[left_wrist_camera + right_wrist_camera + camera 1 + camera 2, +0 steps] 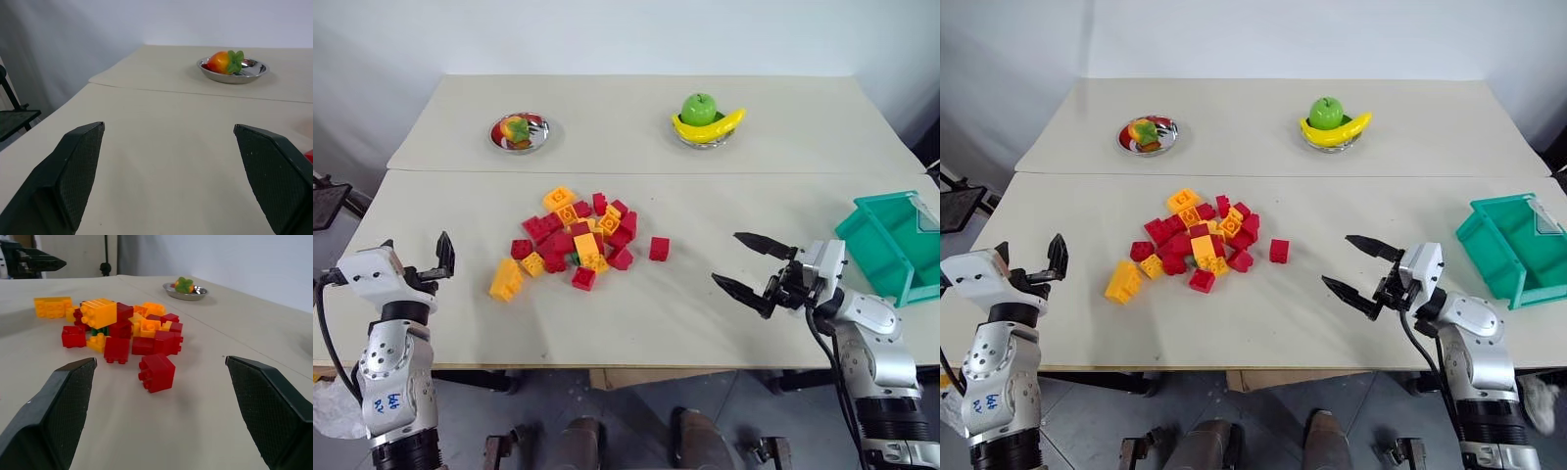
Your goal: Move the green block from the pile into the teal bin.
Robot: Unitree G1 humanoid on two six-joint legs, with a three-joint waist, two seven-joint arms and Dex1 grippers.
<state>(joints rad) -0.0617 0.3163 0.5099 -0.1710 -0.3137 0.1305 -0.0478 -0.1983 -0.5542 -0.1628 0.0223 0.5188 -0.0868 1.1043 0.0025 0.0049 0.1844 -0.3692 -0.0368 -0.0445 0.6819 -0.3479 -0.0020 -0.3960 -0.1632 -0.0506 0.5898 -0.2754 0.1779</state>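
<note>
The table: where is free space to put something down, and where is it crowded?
Free: between the pile and the teal bin, ahead of the right gripper; also between the pile and the left gripper. Crowded: the pile itself, mid-table.

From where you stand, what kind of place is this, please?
Probably a robot test or training room, not a home. Two plain tables stand pushed together against a bare wall, set with staged props: a pile of toy bricks, a teal bin, and fruit in metal bowls.

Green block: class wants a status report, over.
Both grippers open, empty, left, right. Green block buried in pile, red bricks crowding it. Teal bin empty.
</note>
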